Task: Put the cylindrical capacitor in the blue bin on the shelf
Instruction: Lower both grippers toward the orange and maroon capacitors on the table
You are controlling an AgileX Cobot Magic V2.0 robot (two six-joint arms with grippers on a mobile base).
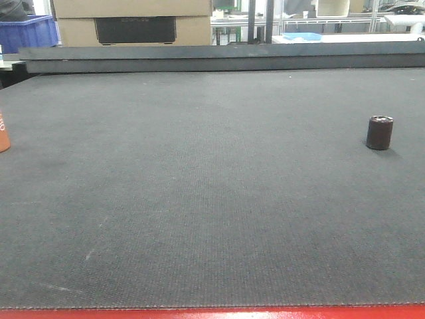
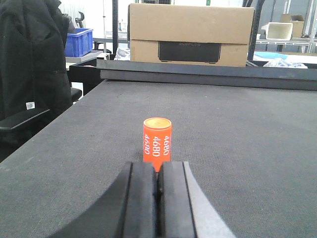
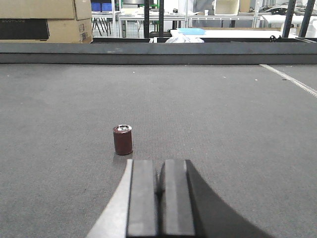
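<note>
The cylindrical capacitor [image 1: 380, 132] is a stubby dark maroon cylinder standing upright on the dark mat at the right. In the right wrist view the capacitor [image 3: 123, 140] stands just ahead and to the left of my right gripper [image 3: 159, 171], whose jaws are shut with nothing between them. My left gripper [image 2: 159, 171] is also shut and empty; an orange cylinder [image 2: 157, 141] printed 4680 stands directly in front of it. Metal shelving is in view beyond the rail. A blue bin [image 2: 79, 41] sits far back on the left.
The dark grey mat [image 1: 199, 186] has a raised dark rail [image 1: 219, 58] along its far edge and a red front edge. Cardboard boxes [image 1: 133, 21] sit behind the rail. The orange cylinder [image 1: 3, 133] shows at the left border. A black chair [image 2: 29, 69] stands left of the table.
</note>
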